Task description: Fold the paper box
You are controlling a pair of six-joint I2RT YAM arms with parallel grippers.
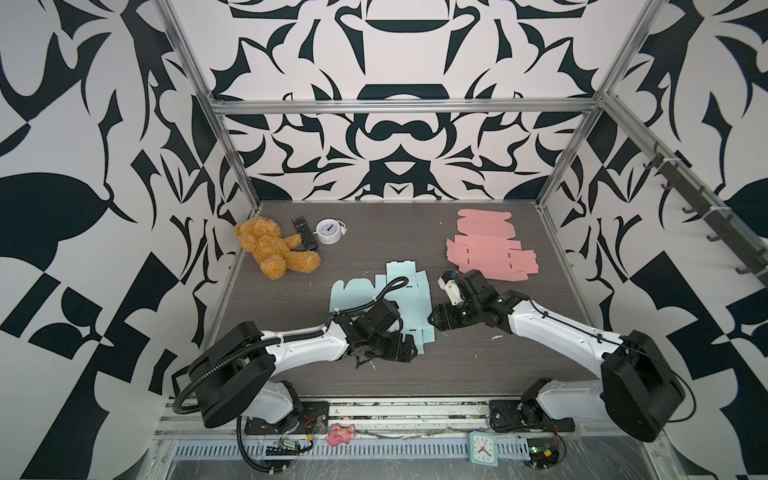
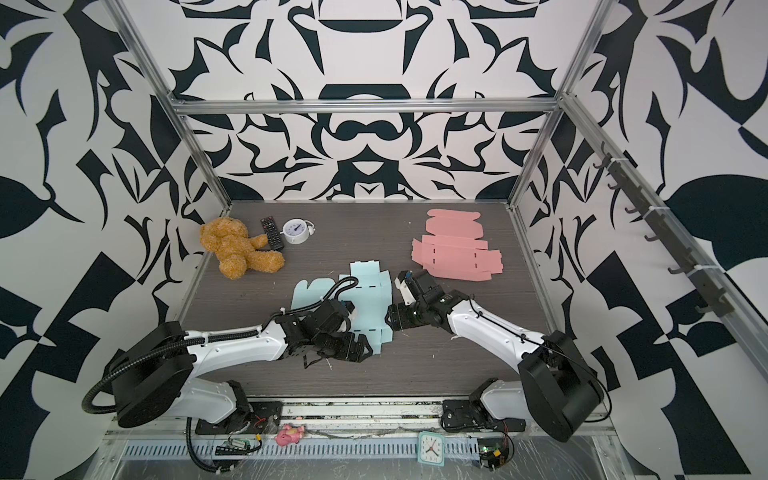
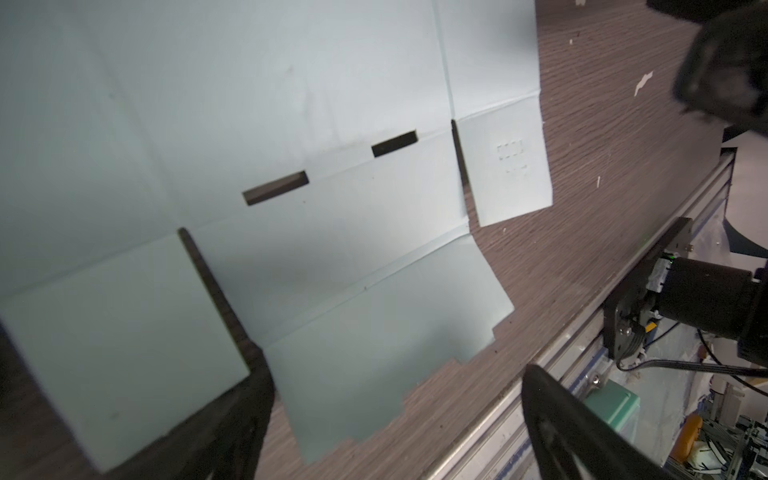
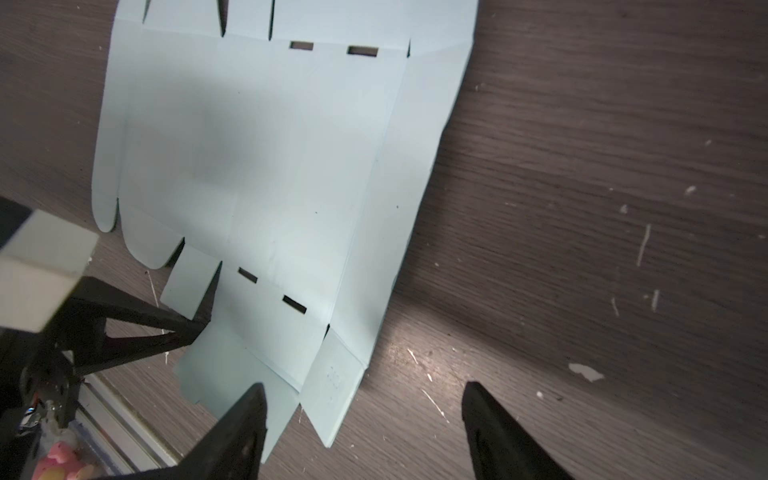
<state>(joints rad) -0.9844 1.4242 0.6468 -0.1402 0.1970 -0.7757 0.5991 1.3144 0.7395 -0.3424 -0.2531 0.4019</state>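
Note:
The paper box is a flat, light blue cut-out point(image 1: 409, 297) point(image 2: 372, 293) lying unfolded mid-table. My left gripper point(image 1: 409, 348) point(image 2: 365, 347) hovers low over its near edge, open. In the left wrist view the blank point(image 3: 291, 124) fills the frame, and the gripper point(image 3: 395, 374) straddles its near flap with nothing held. My right gripper point(image 1: 433, 321) point(image 2: 390, 318) is open at the blank's near right corner. In the right wrist view the gripper point(image 4: 363, 386) has one finger over a corner flap of the blank point(image 4: 270, 145) and the other over bare table.
A pink flat blank point(image 1: 486, 249) lies at the back right. A teddy bear point(image 1: 270, 249), a remote point(image 1: 304, 232) and a white alarm clock point(image 1: 328, 230) sit at the back left. A metal rail point(image 1: 395, 409) borders the front edge.

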